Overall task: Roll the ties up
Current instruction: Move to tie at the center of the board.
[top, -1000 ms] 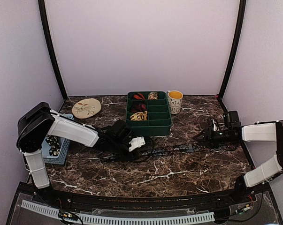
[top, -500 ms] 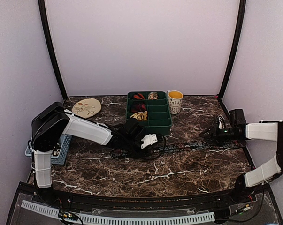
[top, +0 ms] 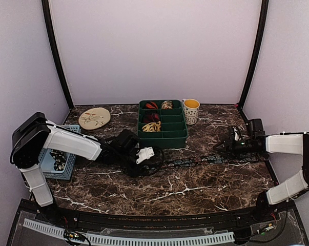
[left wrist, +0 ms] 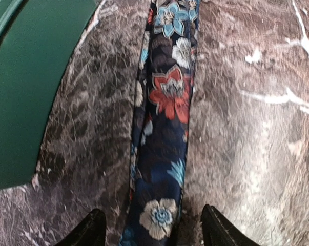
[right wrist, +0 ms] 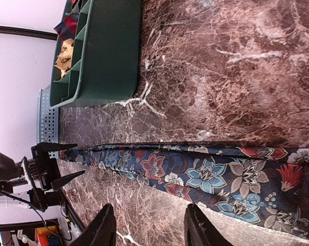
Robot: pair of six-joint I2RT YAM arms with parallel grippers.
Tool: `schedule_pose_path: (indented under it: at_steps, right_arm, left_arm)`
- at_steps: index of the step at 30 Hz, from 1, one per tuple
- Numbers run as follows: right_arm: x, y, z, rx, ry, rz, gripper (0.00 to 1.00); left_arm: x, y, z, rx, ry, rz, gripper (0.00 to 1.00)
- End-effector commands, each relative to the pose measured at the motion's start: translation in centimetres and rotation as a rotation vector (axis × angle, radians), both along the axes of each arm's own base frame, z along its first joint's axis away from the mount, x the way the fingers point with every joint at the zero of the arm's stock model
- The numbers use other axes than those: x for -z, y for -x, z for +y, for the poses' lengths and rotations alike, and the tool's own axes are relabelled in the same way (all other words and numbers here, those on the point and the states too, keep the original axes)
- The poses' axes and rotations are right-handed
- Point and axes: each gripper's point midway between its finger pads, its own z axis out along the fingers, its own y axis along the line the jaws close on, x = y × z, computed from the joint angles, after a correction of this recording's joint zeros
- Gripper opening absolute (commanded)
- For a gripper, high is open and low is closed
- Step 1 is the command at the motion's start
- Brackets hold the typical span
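Now the left gripper [left wrist: 151,228] has drawn back along the floral tie [left wrist: 167,102] — spread astride it; right gripper [right wrist: 150,225] likewise open, holding nothing.

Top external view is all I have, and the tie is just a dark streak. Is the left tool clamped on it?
Observer: No. The left wrist view shows the left tool open, its fingertips straddling the tie, which lies flat on the table.
Operator: And the right tool?
Observer: Open too. In its wrist view the right tool holds nothing, and the floral fabric lies unrolled ahead of its fingers.
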Motion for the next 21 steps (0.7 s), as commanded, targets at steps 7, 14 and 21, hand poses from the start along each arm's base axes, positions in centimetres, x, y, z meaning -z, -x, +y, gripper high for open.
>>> schedule_pose_path:
  at_steps: [7, 14, 21]
  right_arm:
    - [-0.5, -0.7, 1.6, -0.042, -0.004, -0.029, 0.44]
    - [-0.9, -0.5, 1.4, -0.031, 0.008, -0.037, 0.44]
    - [-2.2, -0.6, 1.5, -0.027, 0.004, -0.077, 0.44]
  left_arm:
    - [3.4, -0.2, 4.5, -0.037, -0.205, -0.021, 0.47]
    - [4.4, -3.5, 5.3, -0.042, -0.281, -0.107, 0.31]
    - [1.8, -3.5, 4.9, -0.06, -0.218, -0.123, 0.52]
